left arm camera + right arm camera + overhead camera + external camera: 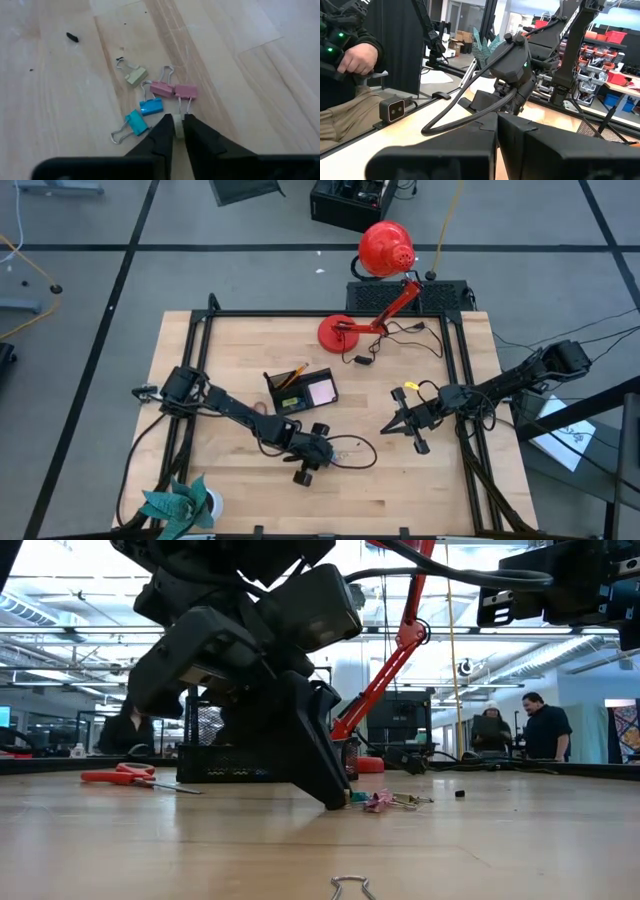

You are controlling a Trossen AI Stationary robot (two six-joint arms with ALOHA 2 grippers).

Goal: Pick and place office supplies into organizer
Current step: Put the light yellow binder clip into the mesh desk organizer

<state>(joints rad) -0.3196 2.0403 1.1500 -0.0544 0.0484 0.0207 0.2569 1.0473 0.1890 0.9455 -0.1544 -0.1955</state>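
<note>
Plenty of bare wood lies open on the desk (230,340), mostly along its left side and front middle. The back edge is crowded by the round red lamp base (340,332), and a teal plant (180,505) stands at the front left corner. The right claw (392,425) waits over the right half, well apart from the work, with its fingers pressed together.

One organizer (300,392) sits mid-desk, in front of the lamp base. It is a small black mesh tray with a pale pink notepad (322,391) in its right compartment and an orange pencil (292,376) leaning at its back left. The left claw (178,122) is down at the desk surface, just in front of the organizer. Its fingers are drawn narrow, and a small pale piece (177,126) is pinched between the tips.

Five binder clips lie loose just past those tips, close together, with open wood on every side. There are two pink (161,89), touching end to end, one blue (151,106), one teal (135,122) and one beige (135,76). One dark speck (72,36) lies well apart from them.

One pair of red-handled scissors (125,777) lies flat on the desk, near the organizer in the low view. One bare wire clip handle (350,887) shows at the near edge of that view.
</note>
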